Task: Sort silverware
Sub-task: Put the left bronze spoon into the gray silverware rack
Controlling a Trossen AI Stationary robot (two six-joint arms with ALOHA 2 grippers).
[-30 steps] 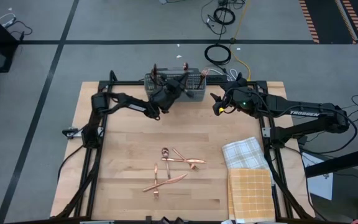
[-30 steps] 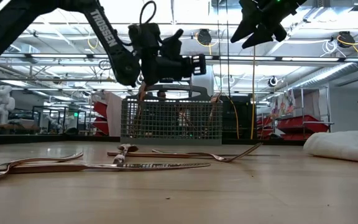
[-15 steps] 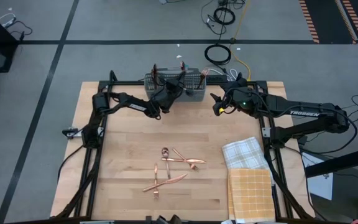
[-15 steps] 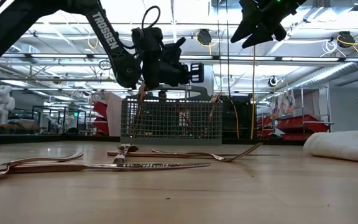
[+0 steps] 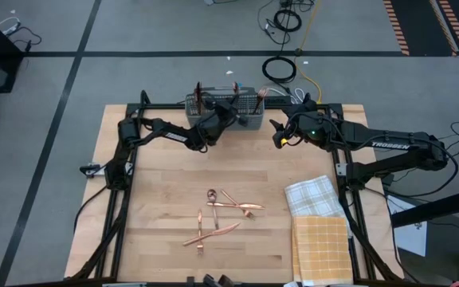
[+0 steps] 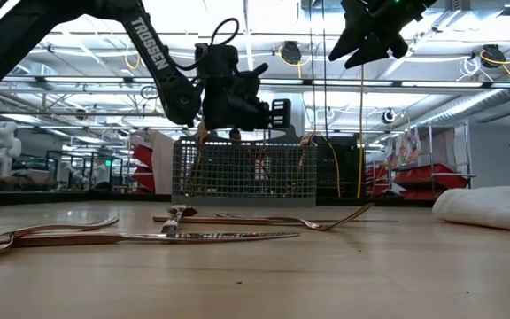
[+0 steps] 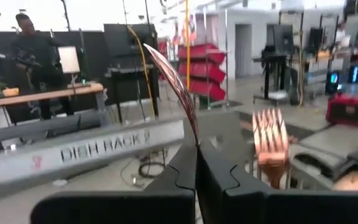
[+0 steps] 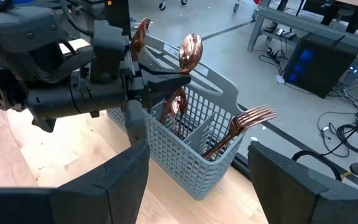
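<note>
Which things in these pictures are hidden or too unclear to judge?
- Left tool holds a spoon: its lower end is hidden between the fingers in the left wrist view.
- Pile on the table: too small in the high view to sort by type.
- Caddy: the left arm covers its far compartments in the right wrist view.

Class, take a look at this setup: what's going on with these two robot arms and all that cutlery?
The robot is sorting copper silverware into a grey mesh caddy at the table's far edge. The left gripper is shut on a spoon and hangs over the caddy, which already holds spoons and forks. The right gripper waits open beside the caddy. Several loose pieces lie mid-table, unsorted, with two checked cloths to the right.
</note>
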